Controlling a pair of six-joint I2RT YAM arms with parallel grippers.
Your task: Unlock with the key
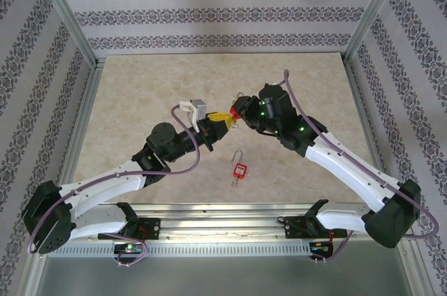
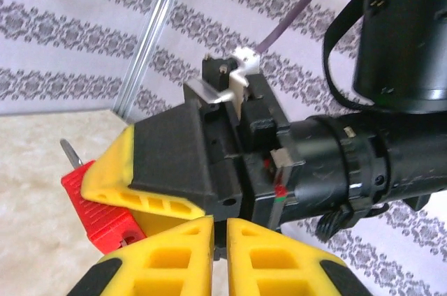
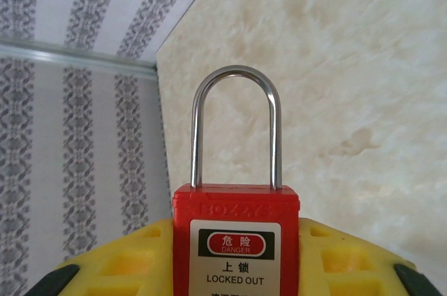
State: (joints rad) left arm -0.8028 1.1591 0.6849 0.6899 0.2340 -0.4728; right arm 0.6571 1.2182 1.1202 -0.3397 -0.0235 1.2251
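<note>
Looking over the table [image 1: 140, 93], what sort of top does it have?

Pale beige, mottled like marble, with a dull finish. Walls [image 1: 209, 13] on three sides carry striped wallpaper with dark floral bands, and bare metal posts [image 1: 68, 13] rise at the far corners.

What lies on it?

A spare padlock [image 1: 239, 170], small and red, lies flat toward the near middle, with its silver loop pointing toward the far wall.

And the arms?

They meet above the middle of the table. The right tool [image 1: 241, 109] is clamped on a red padlock [image 3: 236, 240], with a yellow finger on each side of its body. The padlock's shackle [image 3: 236, 70] sits in the body at both ends, and the label reads "LOCKED OUT".

And the left tool?

The left tool [image 2: 221, 240] points at the base of that padlock, just beside it. Its fingers [image 2: 178, 250] stand nearly together with a thin slit between them. Whether they pinch anything I cannot tell.

Where is the key?

I cannot pick it out. The yellow at the padlock's base blends with the yellow fingers.
</note>
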